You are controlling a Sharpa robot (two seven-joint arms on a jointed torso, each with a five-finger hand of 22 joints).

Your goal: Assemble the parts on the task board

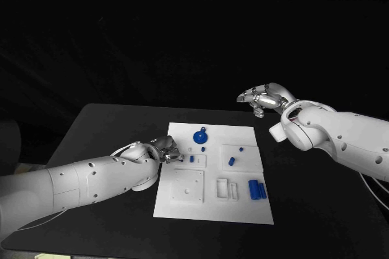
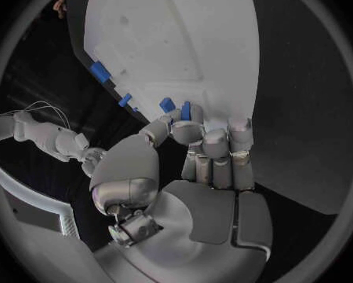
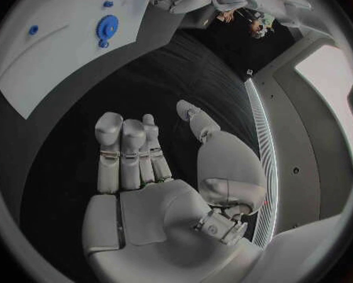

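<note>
1. Black table (image 1: 97, 124): bears the white board (image 1: 243, 211), which lies at its middle, long side running away from the robot. Judged: centred so that both arms can reach it.
2. Board: raised white frames and sockets sit on it, with blue parts spread among them. Judged: assembly barely begun, most parts lying loose.
3. Left hand (image 1: 164, 149): at the board's left edge, about halfway along it. The left wrist view shows the fingers (image 2: 216, 146) curled together and thumb and fingertips closed on a small blue piece (image 2: 184, 110) right at the board's edge. So it holds that piece in a pinch; whether it is lifting or seating the piece, cannot tell.
4. Right hand (image 1: 263, 100): raised beyond the board's far right corner, well apart from it. The right wrist view shows the fingers (image 3: 122, 151) straight and side by side, thumb apart, nothing in the palm: open, empty. Judged: parked clear while the left hand works.
5. Blue disc (image 1: 199, 137): near the board's far edge, a small tab toward that edge.
6. Blue cylinder (image 1: 253, 187): near the board's right edge, on the near half, lying beside a white frame.
7. Small blue peg (image 1: 230, 160): right of the board's centre, on a flat, raised white plate.
</note>
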